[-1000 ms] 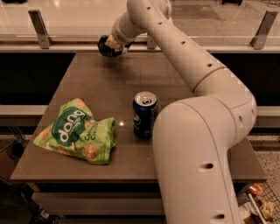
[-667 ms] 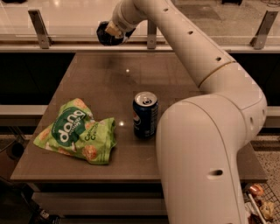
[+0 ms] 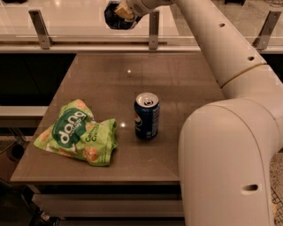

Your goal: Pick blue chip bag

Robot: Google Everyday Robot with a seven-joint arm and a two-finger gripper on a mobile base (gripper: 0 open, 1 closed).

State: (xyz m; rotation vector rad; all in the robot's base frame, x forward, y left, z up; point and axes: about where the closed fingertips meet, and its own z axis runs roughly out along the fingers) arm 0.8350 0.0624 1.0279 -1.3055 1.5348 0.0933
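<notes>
- The blue chip bag hangs in the air past the table's far edge, at the view's top edge.
- The gripper is clamped on it, its fingers largely hidden by dark foil.
- A green bag and a Pepsi can rest apart on the table.

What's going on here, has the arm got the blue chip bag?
The gripper is at the top of the view, above the far edge of the table, closed on the blue chip bag and holding it in the air. The green dang bag lies at the front left of the table and the Pepsi can stands upright near the middle, both untouched.
</notes>
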